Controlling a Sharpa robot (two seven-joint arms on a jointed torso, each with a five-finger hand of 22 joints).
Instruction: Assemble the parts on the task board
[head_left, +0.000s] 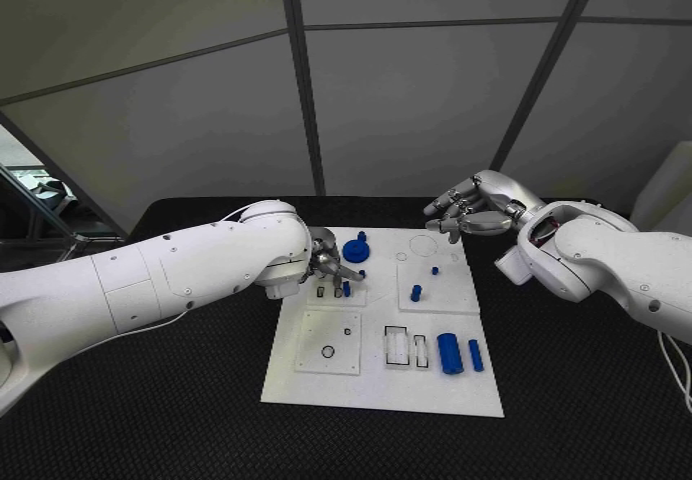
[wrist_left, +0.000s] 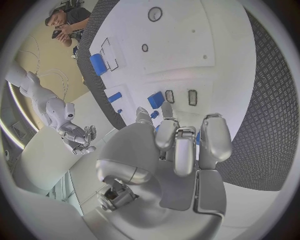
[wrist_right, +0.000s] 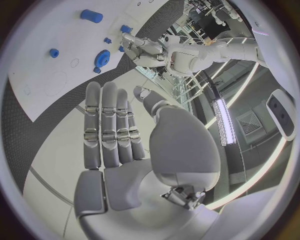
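Black table (head_left: 173, 380), white board (head_left: 433, 395) mid: left hand (head_left: 329, 262) fingers curled over blue parts (head_left: 346, 289), grip unclear; right hand (head_left: 469, 212) empty, fingers apart, hovering clear at far edge.

The white task board (head_left: 378, 375) lies flat mid-surface. Two blue cylinders (head_left: 450, 353) lie toward its 4 o'clock corner, a blue round part (head_left: 356, 250) at 11 o'clock, small blue pegs (head_left: 415, 293) stand near centre.
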